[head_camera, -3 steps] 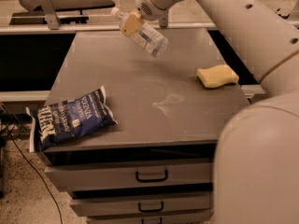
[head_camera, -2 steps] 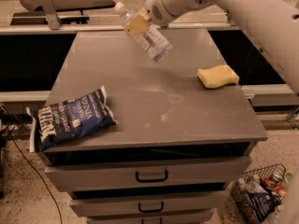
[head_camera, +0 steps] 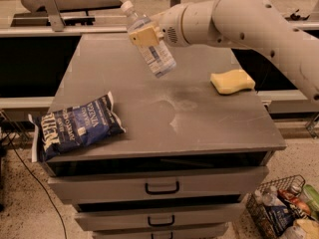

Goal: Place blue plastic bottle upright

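In the camera view, the gripper (head_camera: 145,35) held the bottle (head_camera: 159,59) tight around its upper part, in the air above the far side of the table (head_camera: 149,113). Compared with a second before, the bottle stood steeper, cap up and to the left, but was still tilted. I judged that it needed more turning and then lowering.

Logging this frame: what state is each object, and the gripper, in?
blue plastic bottle: capped, tilted, held in the air above the table.
gripper: shut on the bottle, over the table's far side.
crisp bag: lying flat at the front-left corner.
yellow sponge: lying flat near the right edge.
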Action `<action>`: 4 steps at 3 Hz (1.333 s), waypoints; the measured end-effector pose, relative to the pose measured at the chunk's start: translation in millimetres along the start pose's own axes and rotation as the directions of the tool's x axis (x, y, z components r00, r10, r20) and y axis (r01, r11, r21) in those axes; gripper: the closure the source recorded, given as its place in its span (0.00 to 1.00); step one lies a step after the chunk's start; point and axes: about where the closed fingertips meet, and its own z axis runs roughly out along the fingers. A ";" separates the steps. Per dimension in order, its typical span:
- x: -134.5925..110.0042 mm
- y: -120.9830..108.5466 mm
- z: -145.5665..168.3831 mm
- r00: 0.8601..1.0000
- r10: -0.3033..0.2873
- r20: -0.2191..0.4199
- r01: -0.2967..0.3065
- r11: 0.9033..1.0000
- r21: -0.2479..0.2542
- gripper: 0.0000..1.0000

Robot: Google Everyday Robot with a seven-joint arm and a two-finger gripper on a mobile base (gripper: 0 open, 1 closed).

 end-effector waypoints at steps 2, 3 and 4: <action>7.8 -5.7 -17.3 0.966 0.038 0.256 -0.038 0.999 -0.009 1.00; 19.3 -3.2 -21.5 0.949 0.044 0.313 -0.030 0.998 -0.049 1.00; 33.6 -0.2 -29.5 0.943 0.052 0.329 -0.028 0.997 -0.076 1.00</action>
